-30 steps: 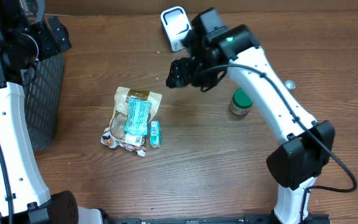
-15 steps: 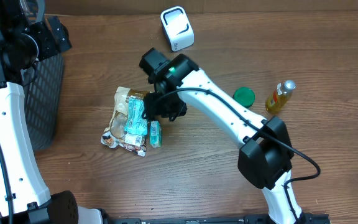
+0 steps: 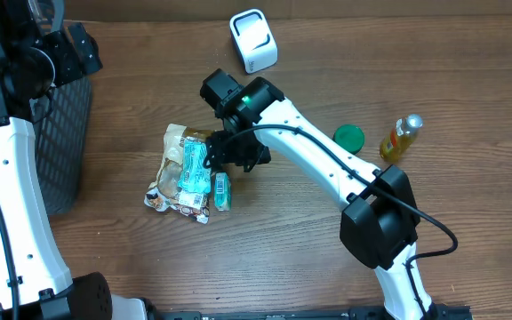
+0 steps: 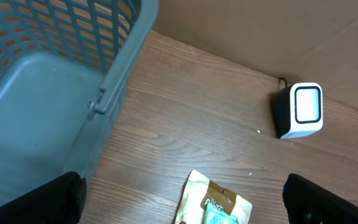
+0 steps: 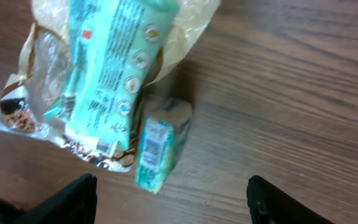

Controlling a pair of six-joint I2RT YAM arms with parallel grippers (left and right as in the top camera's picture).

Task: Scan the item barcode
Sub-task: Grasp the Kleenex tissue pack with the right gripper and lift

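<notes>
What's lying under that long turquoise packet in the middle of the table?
A crinkly tan and clear snack bag sticks out around the turquoise packet. A small box lies beside them, not underneath. The middle of the bag is covered, so what is there cannot be seen.

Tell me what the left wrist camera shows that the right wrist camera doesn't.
Only the left wrist view shows the grey mesh basket and the white scanner near the table's back edge. Only the right wrist view shows the small teal box lying beside the packets. Both show the tan pouch with the teal packet on top of it, and the wooden table.
</notes>
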